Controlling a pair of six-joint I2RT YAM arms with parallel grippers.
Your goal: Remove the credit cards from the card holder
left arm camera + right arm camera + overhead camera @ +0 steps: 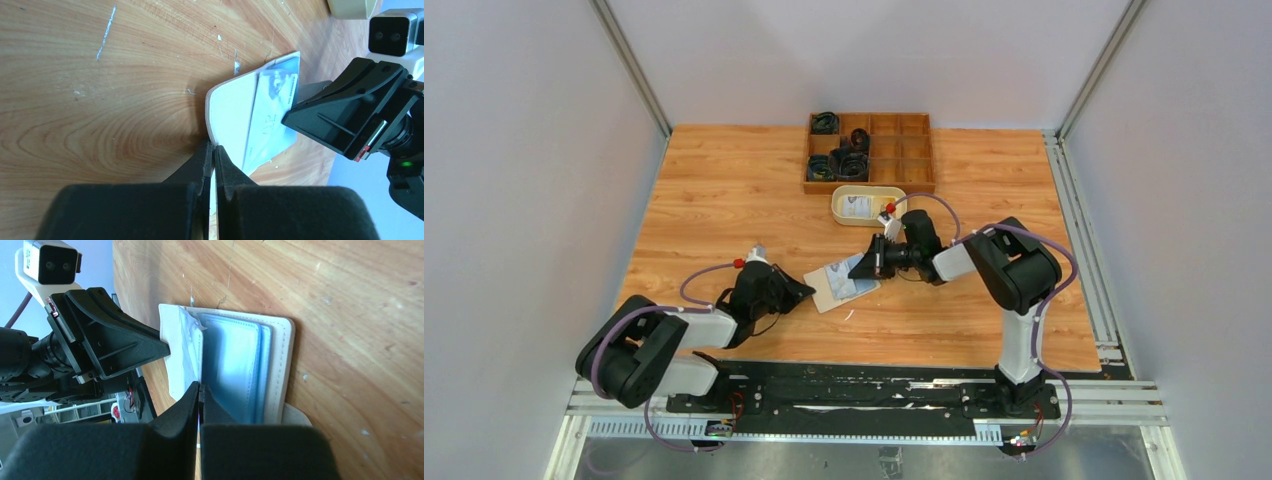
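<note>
Dish (350,6) cut off at top edge, left wrist view. Black items (852,165) in tray (914,150) too small to identify. Right end effector (200,387) has part of the card holder at its tips.

Wood-grain table (724,200) — plain white walls (514,150) around.

Wood-grain table (724,190), light orange-brown, w/ white flecks & thin scratches showing in both wrist views. 3 things lie directly on it. Far centre: wooden tray (869,187), split into compartments. Just in front of it, touching or nearly so: cream oval dish (864,222). Nearer the front edge, approx. centre & well apart from the dish: card holder (827,293), beige, opened out, set at an angle to the table edges, its small closure tab resting on the wood.
</note>
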